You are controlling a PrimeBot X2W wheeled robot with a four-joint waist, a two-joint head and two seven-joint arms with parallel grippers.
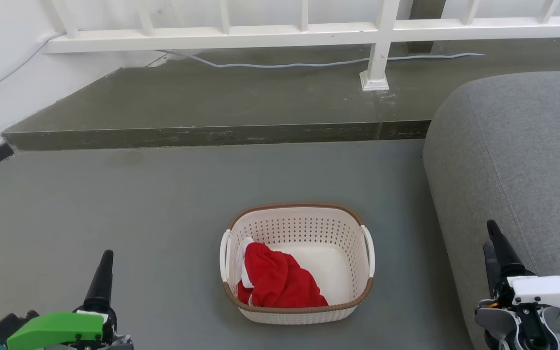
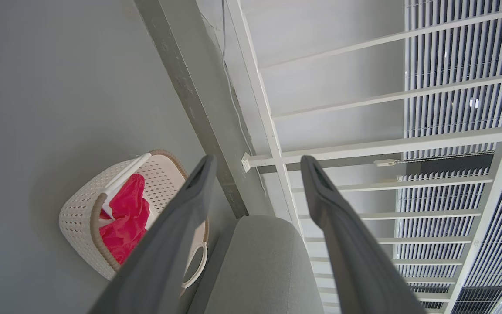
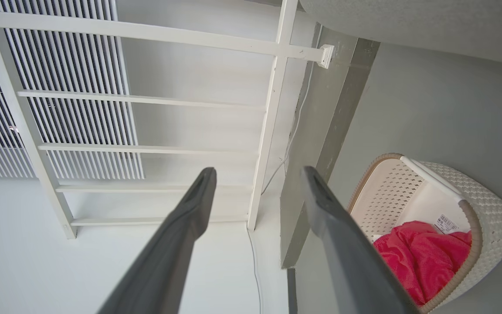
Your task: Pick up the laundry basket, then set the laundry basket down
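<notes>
The laundry basket (image 1: pixel 304 228) stands on the grey floor at the lower middle of the head view, cream-white with perforated walls, a brown rim and white side handles; a red garment (image 1: pixel 280 282) lies inside. My left gripper (image 1: pixel 106 257) sits at the lower left, well apart from the basket, and my right gripper (image 1: pixel 491 236) at the lower right beside the sofa. In the left wrist view the left gripper (image 2: pixel 256 162) is open with nothing between its fingers, the laundry basket (image 2: pixel 81 213) lying left of them. The right gripper (image 3: pixel 257 173) is open too, the laundry basket (image 3: pixel 490 218) to its left in the head view.
A grey sofa (image 1: pixel 518 165) fills the right side, close to the basket's right handle. A raised dark step (image 1: pixel 212 133) runs across behind the basket, with a white railing (image 1: pixel 379 43) and a cable on it. A white wall is at the far left.
</notes>
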